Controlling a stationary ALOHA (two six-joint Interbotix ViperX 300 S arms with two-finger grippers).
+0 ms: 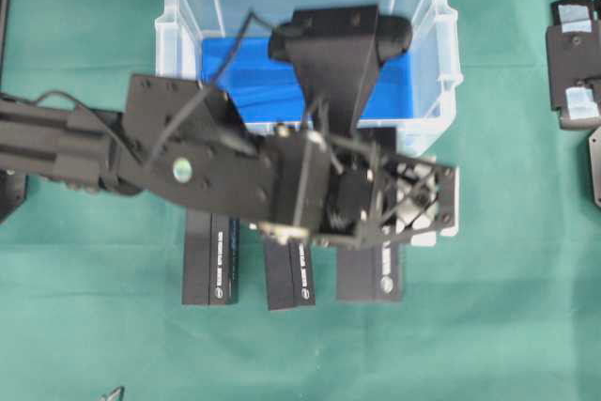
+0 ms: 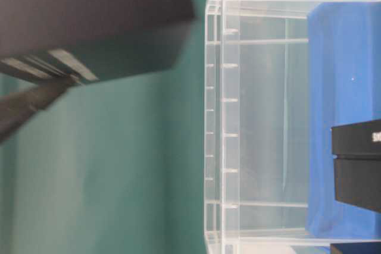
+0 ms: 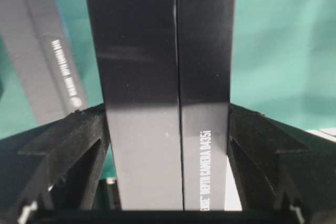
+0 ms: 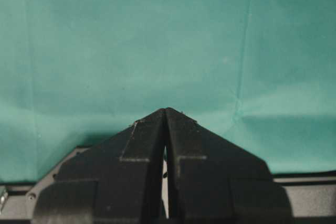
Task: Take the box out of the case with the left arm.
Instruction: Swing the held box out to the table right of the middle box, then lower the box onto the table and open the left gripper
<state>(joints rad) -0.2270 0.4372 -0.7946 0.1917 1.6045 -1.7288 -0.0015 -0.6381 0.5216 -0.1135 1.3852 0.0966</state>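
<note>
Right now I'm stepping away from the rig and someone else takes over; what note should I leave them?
Left gripper: jaws clamped on a black depth camera box, outside the case, over the green cloth.
Right gripper: jaws shut, empty, over the cloth.
Two other black boxes lie in front of the case.
Done: box is out.
Left: set it down and release; whether it already touches the cloth is unclear.

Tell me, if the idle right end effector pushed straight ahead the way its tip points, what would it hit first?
Probably the green cloth: the right wrist view shows nothing else beyond the tip of the shut black pointed right end effector. How far off the cloth lies is unclear.
</note>
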